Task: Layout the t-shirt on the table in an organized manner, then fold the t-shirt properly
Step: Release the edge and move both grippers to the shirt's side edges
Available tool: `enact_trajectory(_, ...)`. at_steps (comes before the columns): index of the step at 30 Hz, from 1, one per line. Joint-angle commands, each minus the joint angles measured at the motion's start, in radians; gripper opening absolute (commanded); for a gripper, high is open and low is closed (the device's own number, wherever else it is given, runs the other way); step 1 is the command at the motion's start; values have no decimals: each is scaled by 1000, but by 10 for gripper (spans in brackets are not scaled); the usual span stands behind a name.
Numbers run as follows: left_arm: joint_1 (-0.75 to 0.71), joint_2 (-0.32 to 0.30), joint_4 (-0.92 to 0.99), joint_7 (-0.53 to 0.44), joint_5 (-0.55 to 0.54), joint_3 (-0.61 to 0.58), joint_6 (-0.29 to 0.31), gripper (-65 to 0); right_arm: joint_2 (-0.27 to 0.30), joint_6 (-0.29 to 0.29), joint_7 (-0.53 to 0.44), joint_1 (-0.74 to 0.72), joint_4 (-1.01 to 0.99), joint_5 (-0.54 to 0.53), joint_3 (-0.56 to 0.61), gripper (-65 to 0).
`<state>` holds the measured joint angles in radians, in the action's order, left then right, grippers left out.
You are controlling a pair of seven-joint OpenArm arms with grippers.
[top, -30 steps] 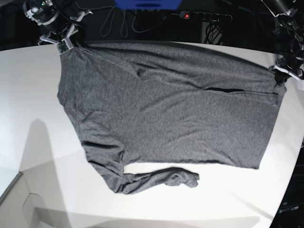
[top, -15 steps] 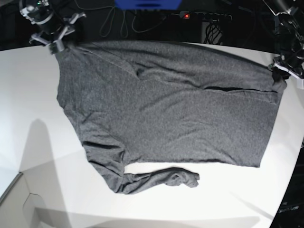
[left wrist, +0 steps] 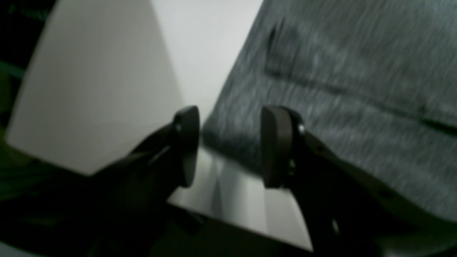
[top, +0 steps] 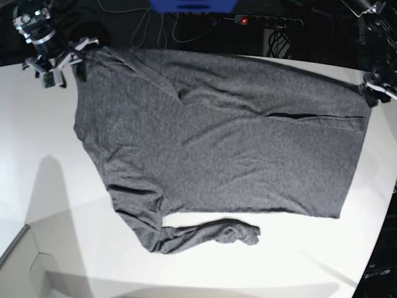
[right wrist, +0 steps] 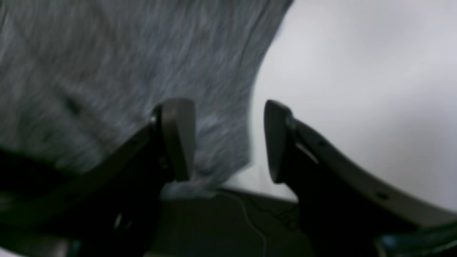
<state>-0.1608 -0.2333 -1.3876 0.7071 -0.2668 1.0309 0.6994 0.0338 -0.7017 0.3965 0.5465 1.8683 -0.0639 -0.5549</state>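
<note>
Left gripper (left wrist: 228,146) fingers spread apart, nothing pinched, just above the t-shirt (top: 217,143) corner at the table (top: 49,186) edge. Right gripper (right wrist: 230,141) likewise parted, empty, over the opposite far corner. Shirt spread flat across the white tabletop, one sleeve bunched near the front.

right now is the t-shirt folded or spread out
Mostly spread: the t-shirt lies flat on the table, one sleeve bunched at the near edge.

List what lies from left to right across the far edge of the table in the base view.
Right hand → t-shirt → left hand.
</note>
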Motion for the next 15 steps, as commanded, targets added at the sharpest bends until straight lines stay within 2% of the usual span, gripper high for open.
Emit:
enact_trajectory(1, 27, -24, -29, -17, -12, 6, -1, -374, 8, 4, -24, -26, 17, -17, -3, -330)
enact_trajectory(5, 85, -25, -46, -17, -10, 1, -1, -374, 10, 4, -1, -161, 9, -14, 3, -328)
enact_trajectory(10, 200, -68, -31, -17, -9, -31, -1, -374, 10, 4, 207, -455, -52, -12, 39, -324)
enact_trajectory(13, 263, -108, 30, -17, -9, -82, -1, -374, 5, 4, 270, -629, -152, 5, 45, -286)
enact_trajectory(15, 309, -127, 67, -17, -9, -114, -1, -374, 4, 4, 266, -719, -252, 46, 72, -269)
